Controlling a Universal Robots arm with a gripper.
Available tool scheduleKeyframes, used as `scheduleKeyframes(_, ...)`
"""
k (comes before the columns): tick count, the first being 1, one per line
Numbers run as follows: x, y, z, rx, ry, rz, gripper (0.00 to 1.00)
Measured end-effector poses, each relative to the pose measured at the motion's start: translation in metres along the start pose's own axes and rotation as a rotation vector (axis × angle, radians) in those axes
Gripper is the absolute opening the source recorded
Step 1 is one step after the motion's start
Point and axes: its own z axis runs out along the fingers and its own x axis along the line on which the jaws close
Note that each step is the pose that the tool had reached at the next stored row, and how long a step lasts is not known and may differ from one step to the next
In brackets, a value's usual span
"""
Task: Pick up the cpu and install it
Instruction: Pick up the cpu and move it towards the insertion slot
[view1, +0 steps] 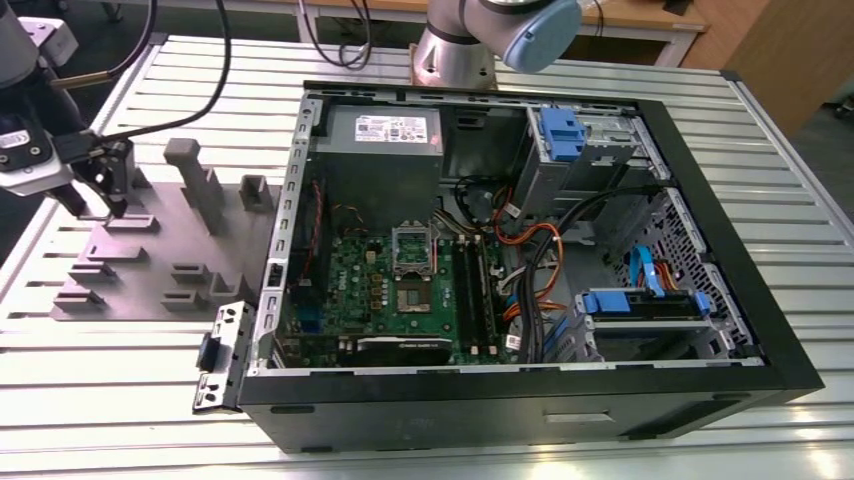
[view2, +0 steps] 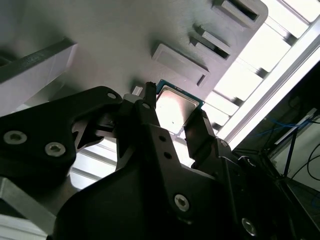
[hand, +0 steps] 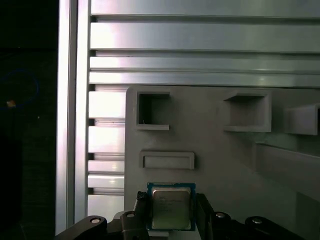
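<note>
First wrist view gives the clearest look: the cpu (hand: 171, 207) sits between the two black fingers (hand: 140, 214) of the hand (hand: 171, 216), over the grey fixture plate (hand: 225, 165). The hand is narrow, and its fingers appear to press on two opposite edges of the chip, so I judge that it holds the cpu. I cannot tell whether the chip is already lifted off the plate. In the exterior view the hand (view1: 100, 200) is at the exterior view's left, well apart from the open computer case (view1: 534, 405) and the motherboard (view1: 360, 285) inside it. Both stand on the slatted metal desk (view1: 120, 400).

Several things can go wrong, in my judgement. The grip is only on thin edges, so uneven pressure can tilt the chip or let it slip and fall on the plate or the desk. A tilted chip would meet the socket (view1: 416, 296) crooked, which can harm the contacts. The case walls and the cables (view1: 527, 250) beside the board can also catch the hand.
</note>
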Motion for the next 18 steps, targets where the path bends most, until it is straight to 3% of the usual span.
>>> scheduleKeyframes(18, 0.0001, 0.0002, -0.0139, 0.0, 0.0, 0.0, 0.47)
